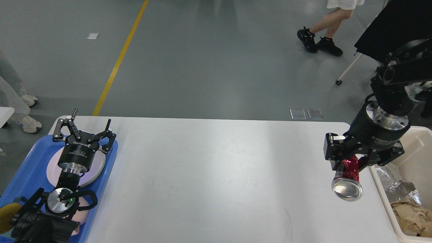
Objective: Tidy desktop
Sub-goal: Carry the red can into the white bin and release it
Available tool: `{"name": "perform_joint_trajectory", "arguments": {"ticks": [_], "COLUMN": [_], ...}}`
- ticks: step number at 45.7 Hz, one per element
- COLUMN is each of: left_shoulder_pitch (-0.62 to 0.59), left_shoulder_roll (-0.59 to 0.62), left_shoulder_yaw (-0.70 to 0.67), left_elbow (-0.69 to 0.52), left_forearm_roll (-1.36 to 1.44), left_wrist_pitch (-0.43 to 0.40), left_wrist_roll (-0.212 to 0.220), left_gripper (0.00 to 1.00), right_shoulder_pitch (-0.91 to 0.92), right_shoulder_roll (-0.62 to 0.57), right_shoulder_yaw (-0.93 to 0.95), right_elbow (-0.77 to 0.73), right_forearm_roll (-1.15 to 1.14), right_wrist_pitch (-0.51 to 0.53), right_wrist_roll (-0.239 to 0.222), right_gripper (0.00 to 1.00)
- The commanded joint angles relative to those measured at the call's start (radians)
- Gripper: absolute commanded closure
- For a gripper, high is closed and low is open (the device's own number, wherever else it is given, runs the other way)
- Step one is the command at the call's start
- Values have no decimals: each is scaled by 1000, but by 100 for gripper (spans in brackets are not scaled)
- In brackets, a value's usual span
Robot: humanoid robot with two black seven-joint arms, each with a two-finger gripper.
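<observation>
The white desktop (209, 175) fills the lower middle of the head view. Near its right edge my right gripper (351, 165) points down and is shut on a crushed red drink can (347, 180), held above the desktop with its silver end facing me. At the far left my left gripper (86, 130) stands open above the blue tray (30, 168), its fingers spread with nothing between them.
A white plate (96, 165) lies in the blue tray under the left arm. A cream-white bin (413, 155) with crumpled foil and paper stands at the desktop's right edge. A person walks on the floor beyond, and a wheeled rack with black cloth stands at the back right.
</observation>
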Motion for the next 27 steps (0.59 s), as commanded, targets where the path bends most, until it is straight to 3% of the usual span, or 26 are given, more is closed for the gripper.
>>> {"name": "perform_joint_trajectory", "arguments": {"ticks": [1,4,11,17,27], "left_shoulder_pitch": [2,2,2,2,2], "left_shoulder_roll": [0,0,0,0,0], "left_shoulder_yaw": [0,0,2,2,0], "left_elbow": [0,0,0,0,0], "left_forearm_roll": [0,0,0,0,0], "left_wrist_pitch": [0,-1,0,0,0], "left_wrist_roll": [0,1,0,1,0], "left_gripper": [3,3,3,3,3], "right_shoulder_pitch": [-1,-22,-146,-365,-717], "right_shoulder_roll": [-9,-31,-141,-293,-430], "right_shoulder_yaw": [-77,-115,-175,-160,-19], "right_elbow": [-20,-40,-168,-400,-816], "right_forearm_roll": [-41,-69,-93,-113,-119], "right_wrist_pitch": [-10,-14,-39,-37,-36], "right_wrist_roll": [96,124,124,124,125], "right_gripper": [100,100,100,100,100]}}
